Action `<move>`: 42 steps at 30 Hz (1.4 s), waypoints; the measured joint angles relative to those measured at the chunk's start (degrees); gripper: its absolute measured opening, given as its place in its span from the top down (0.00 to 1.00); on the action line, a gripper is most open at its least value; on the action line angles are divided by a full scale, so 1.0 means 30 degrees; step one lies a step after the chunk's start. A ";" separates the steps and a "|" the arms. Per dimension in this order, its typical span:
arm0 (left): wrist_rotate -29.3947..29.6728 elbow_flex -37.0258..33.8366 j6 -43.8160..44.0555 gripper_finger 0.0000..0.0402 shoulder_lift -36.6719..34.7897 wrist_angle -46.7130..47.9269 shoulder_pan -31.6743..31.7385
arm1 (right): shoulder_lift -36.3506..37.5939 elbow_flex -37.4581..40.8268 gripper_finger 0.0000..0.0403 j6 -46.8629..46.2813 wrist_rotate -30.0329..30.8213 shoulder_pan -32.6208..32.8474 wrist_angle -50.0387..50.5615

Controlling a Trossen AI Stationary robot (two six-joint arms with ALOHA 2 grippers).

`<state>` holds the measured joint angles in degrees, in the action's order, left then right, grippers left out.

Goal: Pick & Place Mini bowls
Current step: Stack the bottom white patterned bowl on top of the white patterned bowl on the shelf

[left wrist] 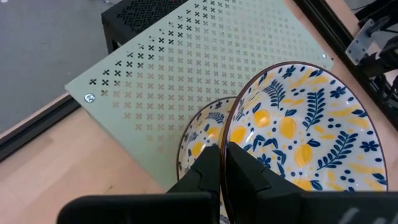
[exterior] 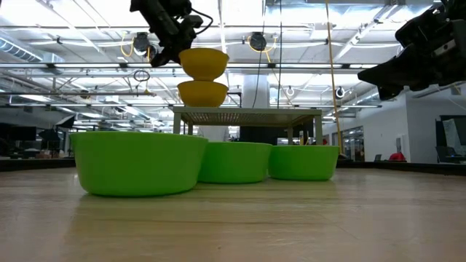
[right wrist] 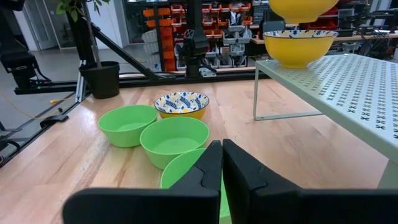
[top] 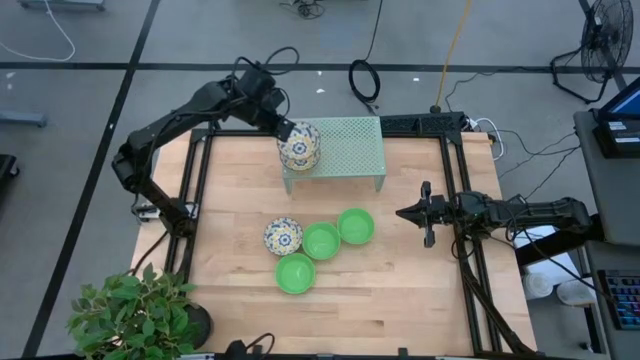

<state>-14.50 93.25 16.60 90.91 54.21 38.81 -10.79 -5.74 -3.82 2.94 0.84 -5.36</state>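
My left gripper [left wrist: 222, 154] is shut on a white mini bowl with a blue-and-yellow floral pattern [top: 300, 148], held just above the pale green mesh rack [top: 345, 145]. A second floral bowl [left wrist: 200, 138] stands on the rack's near left part, right under the held one [exterior: 203, 63]. On the wooden table sit one floral bowl [top: 283, 236] and three green bowls [top: 321, 241] [top: 355, 226] [top: 295, 273]. My right gripper [top: 402, 212] waits shut at the table's right edge. My left gripper pinches the held bowl's rim [left wrist: 231, 127], one finger inside the bowl and one outside its wall. The fingers slant down from the table's far left. The bowl hangs clear, mouth up and slightly tilted, directly over the floral bowl on the rack [exterior: 203, 93].
The rack's right part [top: 360, 150] is bare. The four table bowls cluster near the table's middle [right wrist: 174, 134]. A black frame [top: 455, 200] runs along the table's sides. A potted plant [top: 130, 310] stands at the near left corner.
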 joint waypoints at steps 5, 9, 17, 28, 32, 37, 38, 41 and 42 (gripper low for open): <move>0.0261 -0.0037 -0.0169 0.98 0.0147 0.0504 -0.0202 | 0.0000 0.0000 1.00 -0.0002 0.0000 0.0000 0.0004; 0.0401 -0.0226 -0.0480 0.98 0.0415 0.0700 -0.0393 | 0.0000 0.0000 1.00 -0.0004 0.0000 0.0000 0.0004; 0.0882 -0.0197 -0.0714 0.98 0.0503 0.0475 -0.0728 | 0.0000 0.0000 1.00 -0.0004 0.0000 0.0000 -0.0003; 0.1630 -0.0189 -0.0962 0.98 0.0583 0.0719 -0.0729 | 0.0000 0.0000 1.00 -0.0003 0.0000 0.0000 -0.0003; 0.1861 -0.0189 -0.0991 0.98 0.0583 0.0722 -0.0714 | 0.0000 0.0000 1.00 -0.0004 0.0000 0.0000 -0.0001; 0.1884 -0.0189 -0.1009 0.98 0.0583 0.0722 -0.0714 | -0.0003 0.0000 1.00 -0.0003 0.0000 0.0000 0.0000; 0.1919 -0.0231 -0.1020 0.98 0.0583 0.0666 -0.0714 | -0.0003 0.0000 1.00 -0.0004 0.0000 0.0000 0.0004; 0.2213 -0.0622 -0.1005 0.98 0.0576 0.0420 -0.0729 | 0.0000 0.0000 1.00 -0.0001 0.0000 0.0000 -0.0003; 0.2321 -0.0817 -0.1004 0.98 0.0576 0.0401 -0.0719 | 0.0000 0.0000 1.00 -0.0003 0.0000 0.0000 -0.0003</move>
<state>-7.54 90.80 13.59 92.64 55.42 36.65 -10.79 -5.74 -3.83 2.94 0.84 -5.36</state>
